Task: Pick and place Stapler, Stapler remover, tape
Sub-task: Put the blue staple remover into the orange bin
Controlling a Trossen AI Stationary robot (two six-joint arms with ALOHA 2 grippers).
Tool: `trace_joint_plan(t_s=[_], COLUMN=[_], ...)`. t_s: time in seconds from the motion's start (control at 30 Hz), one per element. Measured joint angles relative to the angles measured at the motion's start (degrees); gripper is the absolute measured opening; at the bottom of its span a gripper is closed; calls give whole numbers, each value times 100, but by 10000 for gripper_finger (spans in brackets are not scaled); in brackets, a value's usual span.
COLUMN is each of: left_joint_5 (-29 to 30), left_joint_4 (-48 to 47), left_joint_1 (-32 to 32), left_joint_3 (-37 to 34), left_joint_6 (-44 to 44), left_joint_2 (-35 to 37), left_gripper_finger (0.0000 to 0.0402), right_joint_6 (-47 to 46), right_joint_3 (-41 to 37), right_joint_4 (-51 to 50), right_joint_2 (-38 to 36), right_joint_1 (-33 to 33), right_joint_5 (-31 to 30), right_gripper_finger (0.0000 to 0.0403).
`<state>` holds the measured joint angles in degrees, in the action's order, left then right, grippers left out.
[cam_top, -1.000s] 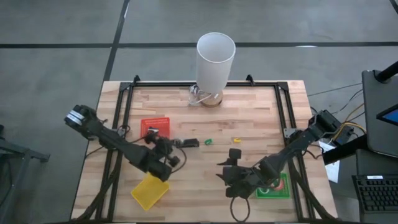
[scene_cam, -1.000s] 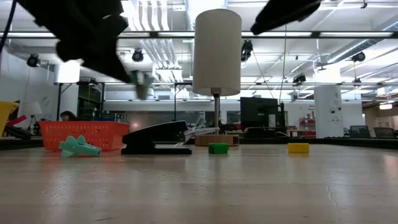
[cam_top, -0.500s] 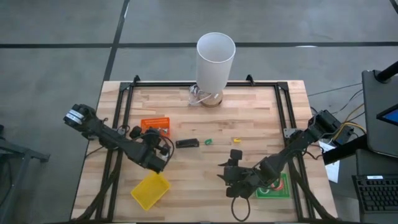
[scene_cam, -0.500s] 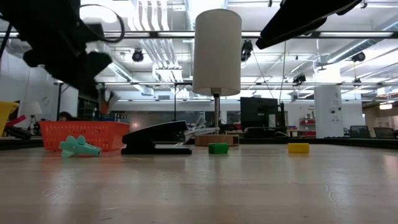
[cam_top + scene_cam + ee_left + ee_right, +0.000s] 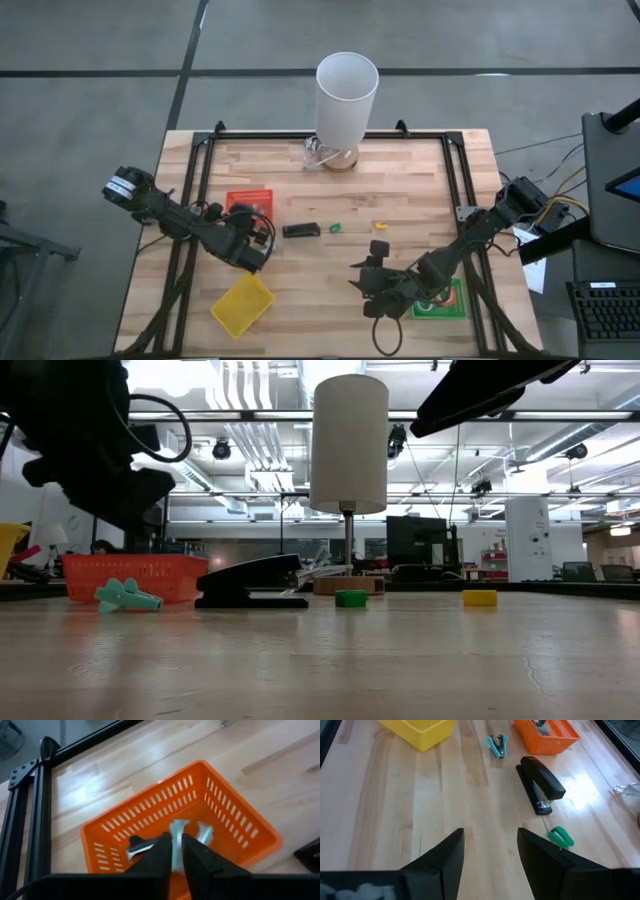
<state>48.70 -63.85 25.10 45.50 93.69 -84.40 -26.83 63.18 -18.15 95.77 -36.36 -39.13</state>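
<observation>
My left gripper (image 5: 250,232) hangs at the orange basket's (image 5: 250,198) near side, shut on a pale grey stapler remover (image 5: 176,831). In the left wrist view the basket (image 5: 200,800) lies right below it. The black stapler (image 5: 300,230) lies flat on the wood to the basket's right, also seen in the low view (image 5: 250,582) and the right wrist view (image 5: 540,782). A teal stapler remover (image 5: 125,595) lies on the table beside the basket. A green tape ring (image 5: 335,227) and a yellow one (image 5: 380,225) rest farther right. My right gripper (image 5: 372,272) hovers open over bare wood (image 5: 487,855). My left gripper pinches the pale stapler remover's middle (image 5: 175,845) between its two fingers, coming from above and slanting down. Its grey metal claws (image 5: 202,832) stick out past the fingertips. The remover is lifted clear, over the orange basket's inside.
A white cylinder on a stand (image 5: 347,95) is at the far edge. A yellow tray (image 5: 240,305) sits at the near left and a green tray (image 5: 450,300) lies partly under my right arm. Black frame rails (image 5: 195,170) run along the table's sides. Bare wood lies mid-table.
My left gripper has carried the stapler remover from near the stapler toward the table's left and far side, up to the orange basket, staying shut. The right arm has kept still.
</observation>
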Motion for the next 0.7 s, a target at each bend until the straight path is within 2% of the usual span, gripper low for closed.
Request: trace_joint_plan(t_s=[0.27, 0.43, 0.53, 0.63, 0.7], left_joint_5=[449, 1373, 2161, 2875, 3194], left_joint_4=[195, 384, 982, 2211, 3272], left_joint_1=[57, 159, 241, 313, 330], left_joint_3=[148, 573, 855, 1054, 1195], left_joint_6=[-61, -206, -413, -1422, -2888], left_joint_2=[0, 7, 13, 13, 13], left_gripper_finger=[128, 148, 149, 145, 141], right_joint_6=[3, 104, 153, 178, 174], right_joint_3=[-7, -7, -9, -9, -9], right_joint_4=[9, 11, 4, 0, -52], right_joint_2=[0, 0, 0, 0, 0], right_joint_1=[0, 7, 4, 52, 137], right_joint_5=[0, -10, -171, -304, -286], right_gripper_finger=[176, 170, 166, 163, 160])
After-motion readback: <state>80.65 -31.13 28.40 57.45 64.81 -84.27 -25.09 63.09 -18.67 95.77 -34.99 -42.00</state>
